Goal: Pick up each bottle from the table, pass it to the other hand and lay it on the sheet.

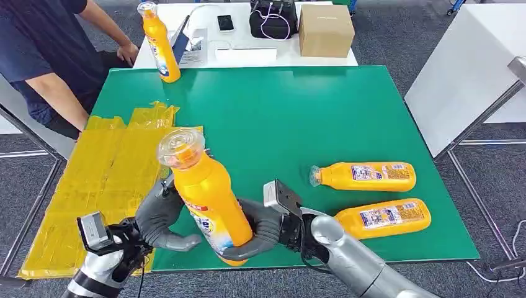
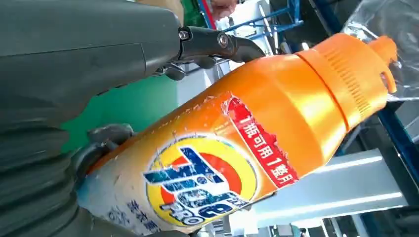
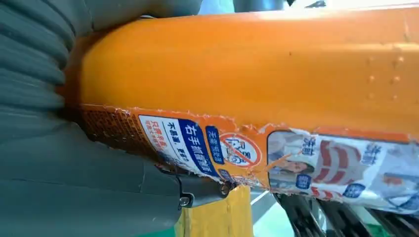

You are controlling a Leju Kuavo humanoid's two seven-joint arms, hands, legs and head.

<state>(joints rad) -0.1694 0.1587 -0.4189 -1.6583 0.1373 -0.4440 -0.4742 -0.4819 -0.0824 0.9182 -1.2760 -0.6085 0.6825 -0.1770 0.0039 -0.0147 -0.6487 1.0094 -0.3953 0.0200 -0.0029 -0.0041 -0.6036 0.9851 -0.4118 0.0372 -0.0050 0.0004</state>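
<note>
Only the right hand's fingers are clamped on one bottle, held upright and tilted at the table's 6 o'clock edge: right hand low on the body, left hand behind it. Judged mid-handover. The right should let go only once the left grips firmly, then carry toward the sheet at 9 o'clock.

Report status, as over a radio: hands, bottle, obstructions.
Left hand is open; right hand grips the orange plastic detergent bottle, mid-handover. Yellow plastic sheet bare. No obstruction seen.
</note>
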